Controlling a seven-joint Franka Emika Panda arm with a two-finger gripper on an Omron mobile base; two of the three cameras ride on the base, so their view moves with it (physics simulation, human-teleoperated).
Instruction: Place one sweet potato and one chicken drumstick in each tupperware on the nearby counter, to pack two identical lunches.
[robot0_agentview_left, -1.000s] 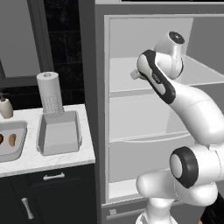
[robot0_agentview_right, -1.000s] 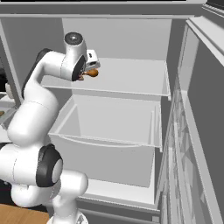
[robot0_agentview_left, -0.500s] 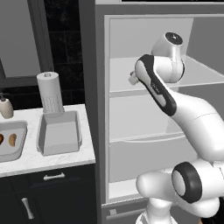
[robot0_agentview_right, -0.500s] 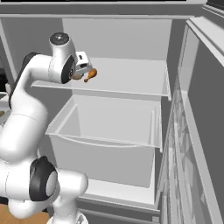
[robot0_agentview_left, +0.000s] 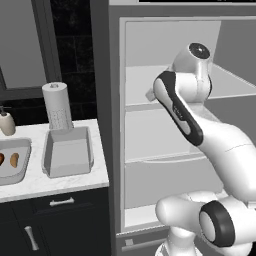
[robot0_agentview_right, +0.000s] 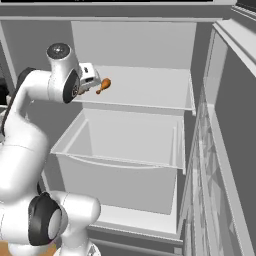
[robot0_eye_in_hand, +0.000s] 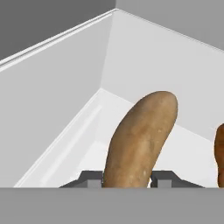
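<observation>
Hand view puts a sweet potato (robot0_eye_in_hand: 140, 138) right up against the lens, its lower end dropping behind the bottom edge, with the two dark fingertips (robot0_eye_in_hand: 91, 178) pressed against it on either side, so the jaws are closed narrow on it. Beside it, cut off by the right edge, is a sliver of something darker brown (robot0_eye_in_hand: 219, 153) that I cannot name from that view. Behind them run the white walls and floor of a fridge shelf (robot0_eye_in_hand: 65, 131). From the right base view the arm reaches into the open fridge (robot0_agentview_right: 135, 90) at the upper shelf, and a drumstick (robot0_agentview_right: 103, 85) lies on that shelf just beyond the hand; the gripper (robot0_agentview_right: 90, 82) itself is mostly hidden by the wrist, and the potato cannot be made out there. From the left base view the arm's elbow blocks the shelf, so what it holds is out of sight. On the desk (robot0_agentview_left: 55, 182) to the left sits one tupperware (robot0_agentview_left: 67, 152), open, in front of a paper towel roll (robot0_agentview_left: 57, 106). A second tray (robot0_agentview_left: 12, 167), cut by the left edge, holds two small brown pieces (robot0_agentview_left: 14, 160) too small to identify.
</observation>
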